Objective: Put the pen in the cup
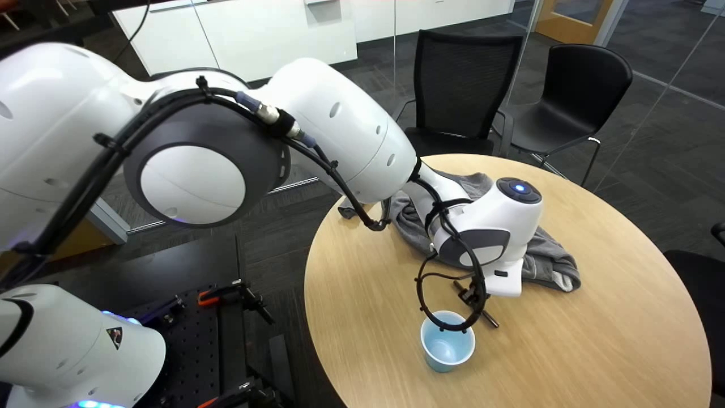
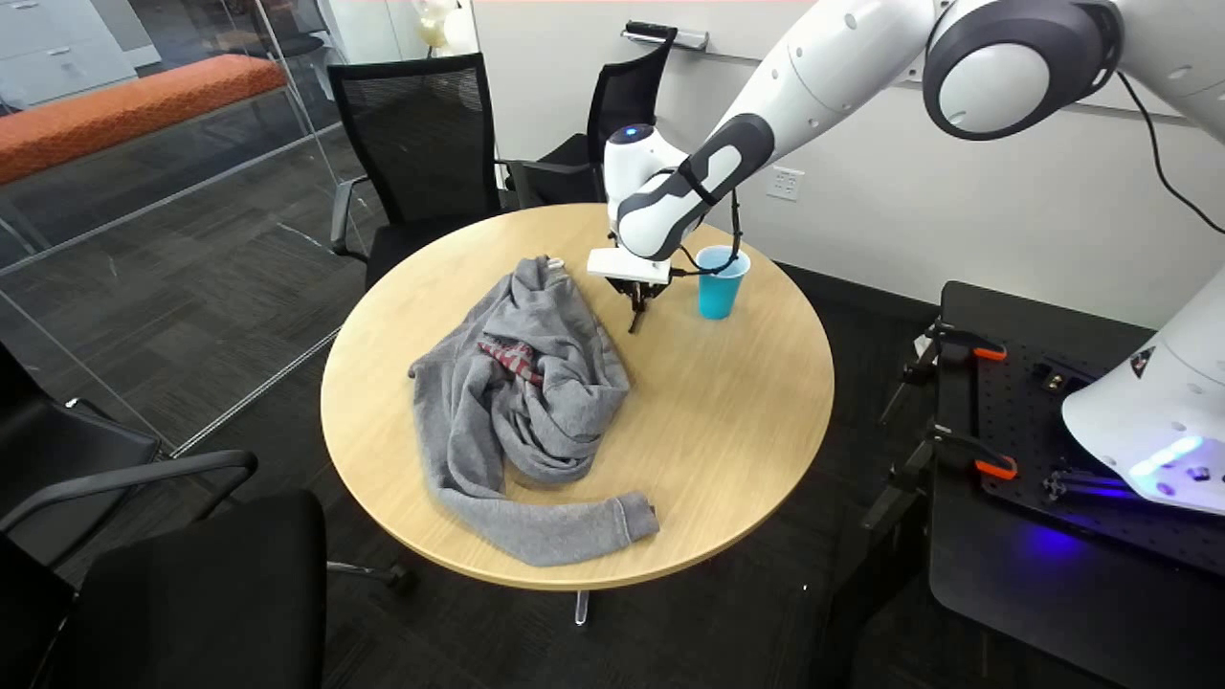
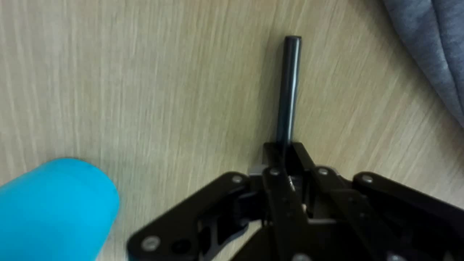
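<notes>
Round table (image 2: 727,431): pen (image 3: 289,90) between blue cup (image 3: 65,210) and grey cloth (image 2: 555,411).

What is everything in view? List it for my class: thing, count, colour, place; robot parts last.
Table: one, pale brown, under the pincer
Pen: one, black, held in the pincer
Cup: one, light blue, upright on the table
Garment: one, grey, crumpled on the table
Chairs: at least three, black, around the table
Stand: one, black, beside the table
Clamps: at least two, black-orange, on the stand
Bench: one, orange, background
Floor: one, dark, below the table
Cabinets: count unclear, white, background
Arm: one, white and grey, over the table
Cables: several, black, along the arm
Pincer: one, black, shut on the pen
</notes>
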You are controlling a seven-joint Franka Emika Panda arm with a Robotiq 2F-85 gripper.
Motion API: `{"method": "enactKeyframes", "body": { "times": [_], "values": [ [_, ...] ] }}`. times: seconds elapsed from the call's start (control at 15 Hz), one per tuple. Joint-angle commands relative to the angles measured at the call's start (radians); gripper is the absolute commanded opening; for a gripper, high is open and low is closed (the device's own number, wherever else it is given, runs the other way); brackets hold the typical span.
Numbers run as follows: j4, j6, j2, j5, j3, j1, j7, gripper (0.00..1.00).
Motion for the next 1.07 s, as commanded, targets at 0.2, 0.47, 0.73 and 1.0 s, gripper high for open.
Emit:
{"method": "enactKeyframes", "body": {
  "times": [0.2, 0.47, 0.73, 1.0],
  "values": [
    [-0.079, 0.018, -0.073, -0.01, -0.004, 0.024, -0.005, 0.03],
    [-0.184, 0.019, -0.176, -0.065, -0.02, 0.053, -0.063, 0.03],
    [-0.306, -0.016, -0.308, -0.177, -0.061, 0.104, -0.119, 0.03],
    [-0.432, -0.016, -0.446, -0.312, -0.088, 0.151, -0.203, 0.03]
  ]
}}
